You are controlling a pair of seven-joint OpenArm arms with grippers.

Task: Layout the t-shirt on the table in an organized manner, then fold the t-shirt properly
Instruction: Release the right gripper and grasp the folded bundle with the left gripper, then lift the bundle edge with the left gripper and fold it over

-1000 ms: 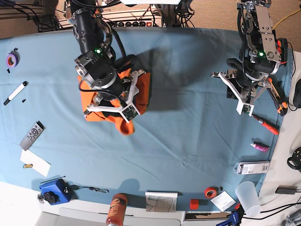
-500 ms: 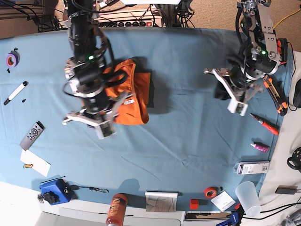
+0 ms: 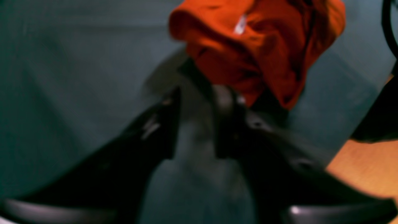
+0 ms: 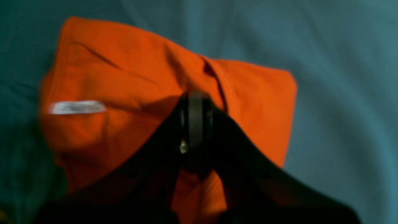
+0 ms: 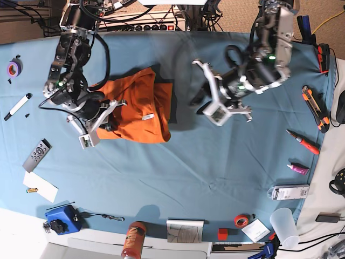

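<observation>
The orange t-shirt point(image 5: 137, 102) lies bunched in a rough rectangle on the blue-teal table point(image 5: 215, 162), left of centre, its white tag point(image 4: 77, 107) facing up. My right gripper point(image 5: 110, 123) is at the shirt's left edge. In the right wrist view its fingers point(image 4: 196, 102) are pressed together over the t-shirt point(image 4: 124, 81), and the blur hides whether any fabric is pinched. My left gripper point(image 5: 197, 102) hangs just right of the shirt. In the left wrist view it point(image 3: 196, 93) is open, with the t-shirt point(image 3: 258, 46) just beyond its tips.
On the left lie purple tape point(image 5: 13, 67), a marker point(image 5: 19, 105), a remote point(image 5: 36, 154) and white paper point(image 5: 40, 186). A blue box point(image 5: 62, 218), a bottle point(image 5: 133, 240) and red tape point(image 5: 241, 219) line the front edge. A red screwdriver point(image 5: 304, 141) and a cup point(image 5: 283, 226) are on the right.
The t-shirt went from hanging at my right gripper to lying on the table. That gripper shut and moved to the shirt's left edge. My left arm swung towards the centre and opened.
</observation>
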